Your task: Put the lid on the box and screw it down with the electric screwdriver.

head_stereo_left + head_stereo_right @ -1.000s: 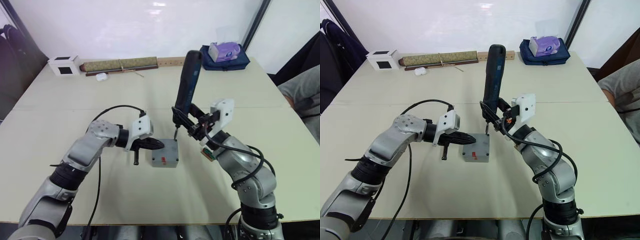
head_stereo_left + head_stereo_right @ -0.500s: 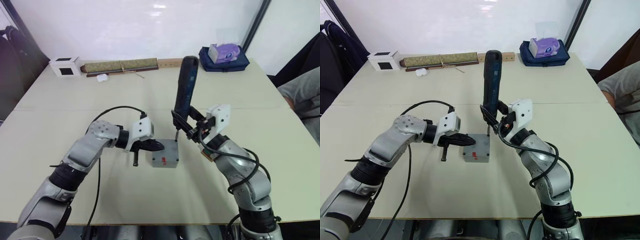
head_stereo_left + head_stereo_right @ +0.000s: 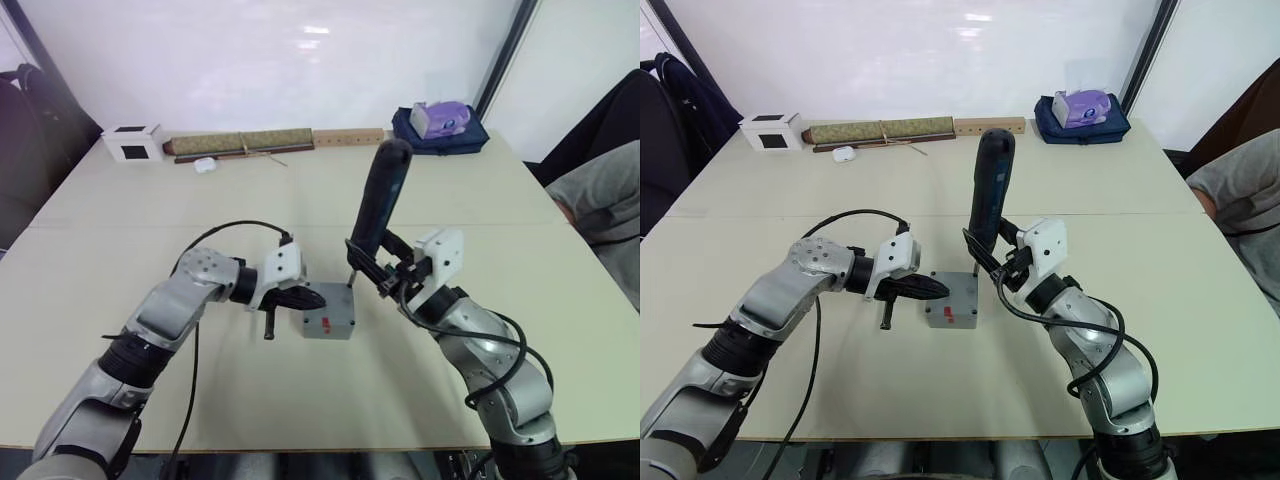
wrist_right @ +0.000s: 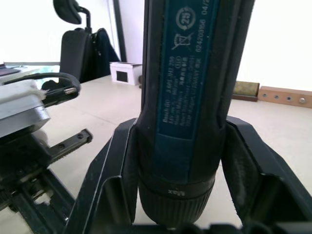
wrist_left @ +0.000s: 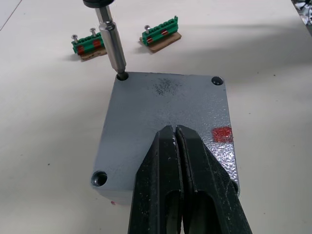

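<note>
From the head views, the box (image 3: 328, 314) sits mid-table with the lid (image 3: 952, 298) already on top. The left gripper (image 3: 923, 289) lies flat across the lid's left side, fingers pressed together. The right gripper (image 3: 385, 270) clamps the electric screwdriver (image 3: 378, 207), which stands nearly upright with its bit down at the lid's far right corner. Along the far edge of the table (image 3: 120, 260) lie a white cube (image 3: 132, 143), a long rolled mat (image 3: 240, 143), a wooden strip (image 3: 348, 137) and a blue bag (image 3: 440, 127) with a tissue pack. A person's grey sleeve (image 3: 600, 200) shows at the right.

In the left wrist view, the closed fingers (image 5: 168, 185) rest on the lid, whose corner holes are open. The bit (image 5: 111, 46) stands in one corner hole. Two small green parts (image 5: 124, 40) lie on the table just beyond.

In the right wrist view, the screwdriver's dark barrel is gripped between both fingers (image 4: 105, 185); an office chair (image 4: 80, 34) stands beyond the table.
</note>
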Motion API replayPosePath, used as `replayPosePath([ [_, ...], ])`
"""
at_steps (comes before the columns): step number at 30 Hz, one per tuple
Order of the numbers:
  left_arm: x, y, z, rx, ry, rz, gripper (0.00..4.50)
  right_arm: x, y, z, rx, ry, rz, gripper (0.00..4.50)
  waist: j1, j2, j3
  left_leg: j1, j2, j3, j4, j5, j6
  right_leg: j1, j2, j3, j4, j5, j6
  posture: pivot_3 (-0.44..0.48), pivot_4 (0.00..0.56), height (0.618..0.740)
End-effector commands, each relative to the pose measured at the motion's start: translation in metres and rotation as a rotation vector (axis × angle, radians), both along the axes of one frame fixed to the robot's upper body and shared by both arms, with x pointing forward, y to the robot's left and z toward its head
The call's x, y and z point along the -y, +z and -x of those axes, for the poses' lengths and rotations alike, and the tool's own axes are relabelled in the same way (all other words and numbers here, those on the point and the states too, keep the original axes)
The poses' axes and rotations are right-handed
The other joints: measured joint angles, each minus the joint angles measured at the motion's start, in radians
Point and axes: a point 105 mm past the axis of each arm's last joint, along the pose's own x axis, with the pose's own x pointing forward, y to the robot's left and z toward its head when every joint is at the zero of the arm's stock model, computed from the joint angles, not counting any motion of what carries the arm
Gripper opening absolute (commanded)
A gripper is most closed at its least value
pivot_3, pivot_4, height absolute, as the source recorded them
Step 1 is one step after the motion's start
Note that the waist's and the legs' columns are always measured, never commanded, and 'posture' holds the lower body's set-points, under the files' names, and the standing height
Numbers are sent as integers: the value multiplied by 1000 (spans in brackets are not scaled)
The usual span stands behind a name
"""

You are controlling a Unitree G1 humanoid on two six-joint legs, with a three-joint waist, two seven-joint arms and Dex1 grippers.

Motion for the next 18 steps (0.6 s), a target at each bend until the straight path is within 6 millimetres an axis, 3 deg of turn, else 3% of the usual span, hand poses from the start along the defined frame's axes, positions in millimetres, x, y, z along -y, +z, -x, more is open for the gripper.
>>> replayPosePath([
  [1, -1, -10, 3, -29, 3, -41, 0, 4, -42, -6, -164, -22, 91, 1811, 1, -1, -1, 0, 0, 0, 0, 0, 0, 0, 0, 0, 0, 0, 0, 0, 150, 740],
  [18, 1, -11, 6, -35, -3, -45, 0, 1, -53, -5, -214, -25, 79, 1811, 2, -4, -9, 0, 1, 0, -1, 0, 1, 0, 0, 0, -2, 0, 0, 0, 150, 740],
])
